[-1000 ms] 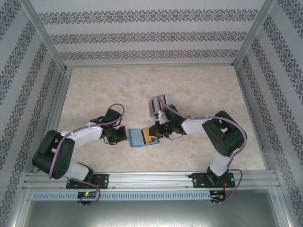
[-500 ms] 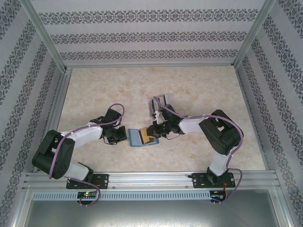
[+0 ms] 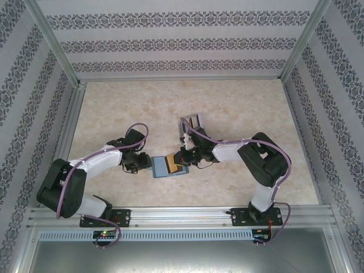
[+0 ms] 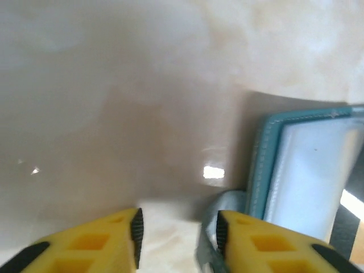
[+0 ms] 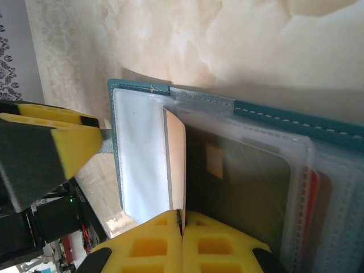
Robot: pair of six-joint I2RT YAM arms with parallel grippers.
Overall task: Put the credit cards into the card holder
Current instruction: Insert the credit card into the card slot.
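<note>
The card (image 5: 177, 165) I hold is light, thin, stiff plastic with a slick face. I judge it could skate out of a loose pinch, or bow if I push it against a tight pocket. The short edge seems the right place to grip, since that leaves the rest of its length free to slide in. My right gripper (image 5: 181, 224) has its yellow pads pressed together on that near edge, with the card tilted up over the open card holder (image 5: 284, 116). The card looks pale orange with a lighter rim. The holder lies on the table (image 3: 239, 108) between my two arms. It is teal outside with white stitching, pale blue inside, and looks soft, with clear pockets. One pocket holds a dark olive card (image 5: 244, 187) with a chip. My left gripper (image 4: 177, 230) is spread with nothing between its fingers, at the holder's outer edge, probably to steady it
</note>
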